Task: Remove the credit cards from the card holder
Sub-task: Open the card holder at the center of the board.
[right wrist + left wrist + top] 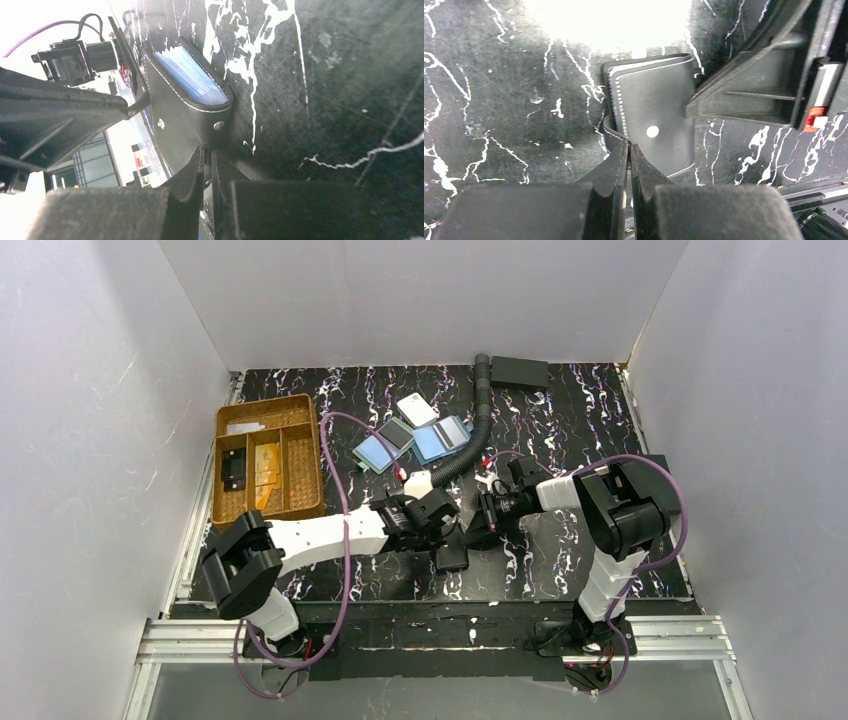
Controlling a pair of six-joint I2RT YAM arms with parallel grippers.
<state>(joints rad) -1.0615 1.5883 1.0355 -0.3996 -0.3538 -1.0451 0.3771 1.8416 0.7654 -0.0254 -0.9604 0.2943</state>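
Fingers of the left gripper [629, 149] are clamping a thin flap of the holder [654, 100] at lower centre. The right gripper [206, 152] is closed, its fingertips against the holder's smooth folded side. Pale blue cards [189, 75] are showing in its mouth, upper left of centre. The holder is probably flexing softly. The cards look stiff and slick, best nipped by their exposed edge. No writing is showing legibly.

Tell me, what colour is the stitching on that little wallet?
White, against the black card holder; the left wrist view shows it best.
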